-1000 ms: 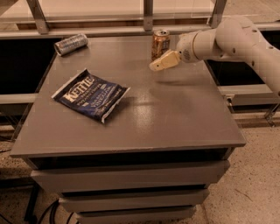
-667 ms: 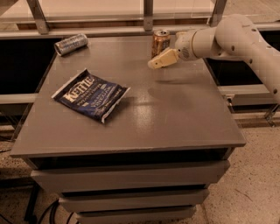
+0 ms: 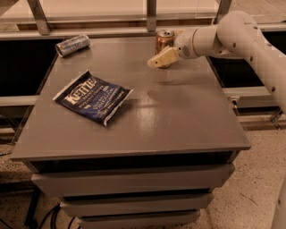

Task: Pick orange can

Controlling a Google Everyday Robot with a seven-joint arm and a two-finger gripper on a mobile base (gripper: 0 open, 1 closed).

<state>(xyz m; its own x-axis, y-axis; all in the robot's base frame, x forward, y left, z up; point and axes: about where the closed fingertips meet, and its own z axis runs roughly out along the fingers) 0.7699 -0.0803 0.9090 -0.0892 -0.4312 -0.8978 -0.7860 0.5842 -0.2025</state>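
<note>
The orange can (image 3: 164,39) stands upright at the far edge of the grey table (image 3: 178,116), right of its middle. It is copper-orange with a silver top. My gripper (image 3: 158,55) reaches in from the right on the white arm (image 3: 232,31) and is open at the can. Its near cream finger (image 3: 161,58) lies across the front of the can's lower part. The other finger is hidden behind the can. The can rests on the table.
A silver-grey can (image 3: 72,45) lies on its side at the far left corner. A dark blue Kettle chip bag (image 3: 93,96) lies flat left of the middle. A metal rail with posts (image 3: 151,13) runs just behind the table.
My gripper has moved a little left and farther back, closer around the orange can. The can, the bag and the silver-grey can have not moved.
</note>
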